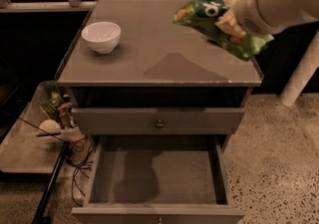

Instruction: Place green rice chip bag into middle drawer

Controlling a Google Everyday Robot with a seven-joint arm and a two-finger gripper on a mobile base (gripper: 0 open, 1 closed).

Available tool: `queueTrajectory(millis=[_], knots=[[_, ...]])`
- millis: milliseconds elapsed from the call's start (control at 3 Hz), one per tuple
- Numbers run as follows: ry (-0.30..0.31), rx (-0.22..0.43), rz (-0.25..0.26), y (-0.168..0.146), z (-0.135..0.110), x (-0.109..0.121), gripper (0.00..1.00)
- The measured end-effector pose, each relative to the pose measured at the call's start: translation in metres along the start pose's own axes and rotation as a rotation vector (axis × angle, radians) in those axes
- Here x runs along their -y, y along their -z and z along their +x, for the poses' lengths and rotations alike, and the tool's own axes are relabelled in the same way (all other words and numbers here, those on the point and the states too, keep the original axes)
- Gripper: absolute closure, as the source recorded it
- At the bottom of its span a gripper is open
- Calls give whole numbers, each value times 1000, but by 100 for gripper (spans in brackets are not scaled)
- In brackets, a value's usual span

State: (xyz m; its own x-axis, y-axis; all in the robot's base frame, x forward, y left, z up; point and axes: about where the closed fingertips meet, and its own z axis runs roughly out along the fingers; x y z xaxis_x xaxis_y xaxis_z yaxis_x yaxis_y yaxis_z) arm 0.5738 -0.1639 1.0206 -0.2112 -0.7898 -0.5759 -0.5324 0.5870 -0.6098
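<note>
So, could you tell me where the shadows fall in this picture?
Camera view: dim light from above; soft shadows lie on the cabinet top and on the middle drawer floor; the gripper, upper right, holds the green rice chip bag in brighter light.

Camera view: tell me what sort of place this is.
Probably an indoor lab or office corner: a grey drawer cabinet on speckled floor, cables beside it. The gripper holds the green rice chip bag above its top; the middle drawer is open.
</note>
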Motion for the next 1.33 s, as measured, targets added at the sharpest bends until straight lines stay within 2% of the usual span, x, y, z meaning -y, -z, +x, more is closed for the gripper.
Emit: queueTrajectory(millis=[333, 667, 1000, 1333], knots=[[-34, -20, 6, 33, 35, -39, 100], [-55, -56, -33, 22, 66, -84, 100], [-55, -56, -33, 22, 66, -84, 100], [-88, -32, -94, 9, 68, -91, 100]])
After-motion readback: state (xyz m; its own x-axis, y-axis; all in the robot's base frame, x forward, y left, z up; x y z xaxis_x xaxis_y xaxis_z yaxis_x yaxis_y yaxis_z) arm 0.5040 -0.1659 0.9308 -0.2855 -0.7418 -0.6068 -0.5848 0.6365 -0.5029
